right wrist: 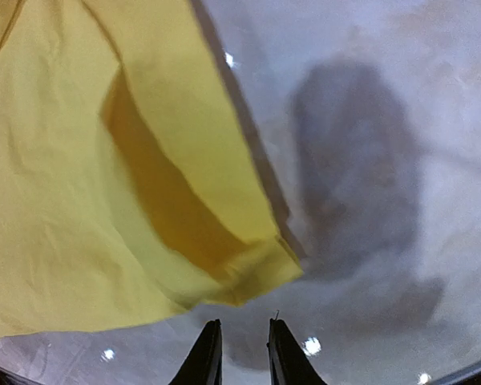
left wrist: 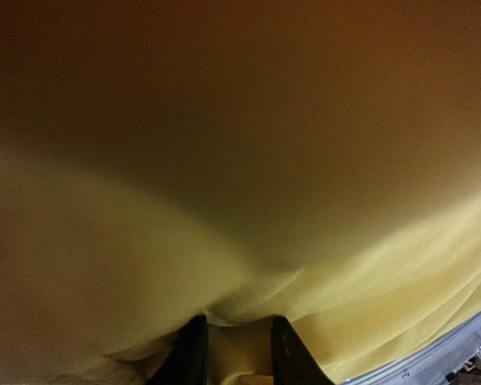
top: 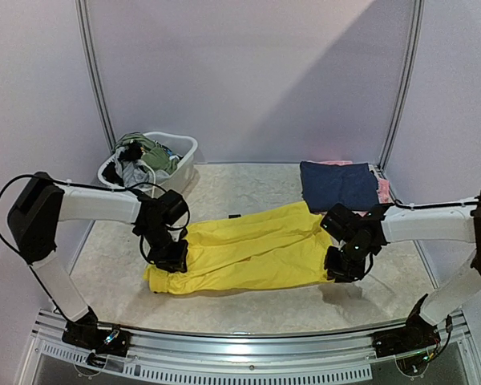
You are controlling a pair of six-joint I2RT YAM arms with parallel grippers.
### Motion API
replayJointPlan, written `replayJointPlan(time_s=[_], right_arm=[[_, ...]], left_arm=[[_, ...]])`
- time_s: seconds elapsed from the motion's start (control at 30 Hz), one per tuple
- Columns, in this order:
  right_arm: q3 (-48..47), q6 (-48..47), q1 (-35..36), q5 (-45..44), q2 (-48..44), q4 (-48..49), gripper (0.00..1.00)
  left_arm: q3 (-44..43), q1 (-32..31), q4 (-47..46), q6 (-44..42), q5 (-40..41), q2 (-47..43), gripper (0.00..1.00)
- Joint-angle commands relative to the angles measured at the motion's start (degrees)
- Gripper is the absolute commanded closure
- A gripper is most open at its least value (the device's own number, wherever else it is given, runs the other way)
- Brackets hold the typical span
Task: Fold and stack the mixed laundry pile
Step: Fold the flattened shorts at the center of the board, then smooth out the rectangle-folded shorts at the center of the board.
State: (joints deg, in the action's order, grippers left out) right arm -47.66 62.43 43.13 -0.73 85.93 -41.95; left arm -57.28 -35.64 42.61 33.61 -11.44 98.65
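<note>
Closest to me, the left gripper (left wrist: 235, 327) sits on the 9 o'clock end of the bright yellow soft garment (top: 252, 247), its two black fingers (left wrist: 191, 353) parted around a loose fold of that cloth. The right gripper (right wrist: 242, 325) hangs at the garment's 3 o'clock end, jaws only a narrow slit apart with bare table showing between them. The yellow hem corner lies just ahead of the tips, toward 11 o'clock, not touching them. The garment sprawls across the middle of the marbled grey table (top: 248, 309). Farther back, at 10 o'clock, a white plastic tub (top: 186, 149) holds jumbled green and grey clothes (top: 144, 154). At 1 o'clock a folded navy garment (top: 337, 184) rests on a pink piece (top: 382, 191).
</note>
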Motion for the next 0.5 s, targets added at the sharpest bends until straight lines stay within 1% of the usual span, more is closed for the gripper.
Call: replayJointPlan(time_s=[0.0,0.1,0.2,0.23,0.33,0.4,0.47], right_arm=[[2.2,3.7,0.4,-2.2,-8.3,-8.1,0.79],[0.3,3.0,0.7,-1.9,-13.9,-9.6,0.77],[-5.0,-0.7,1.5,-2.7,-16.1,-11.2,0.76],[-7.3,-1.7,1.8,-2.9,-16.0,-11.5,0.75],[-13.5,-5.3,2.4,-2.5,-13.6,-11.6,0.75],[-16.9,-6.7,2.8,-3.0,-11.3,-12.2,0.75],[-18.7,-6.3,3.2,-3.6,-9.3,-12.7,0.74]], left_arm=[[3.8,-5.2,5.1,4.1,-2.9,-7.5,0.71],[2.1,-7.3,9.1,4.5,-2.3,-13.8,0.68],[-3.7,-7.3,12.5,1.6,1.2,-17.2,0.63],[-6.8,-7.3,13.3,0.0,3.5,-17.3,0.61],[-11.2,-7.6,11.7,-5.5,10.7,-17.0,0.52],[-14.8,-7.6,11.1,-11.6,11.2,-14.6,0.49],[-19.3,-7.6,12.5,-16.4,11.3,-9.8,0.46]])
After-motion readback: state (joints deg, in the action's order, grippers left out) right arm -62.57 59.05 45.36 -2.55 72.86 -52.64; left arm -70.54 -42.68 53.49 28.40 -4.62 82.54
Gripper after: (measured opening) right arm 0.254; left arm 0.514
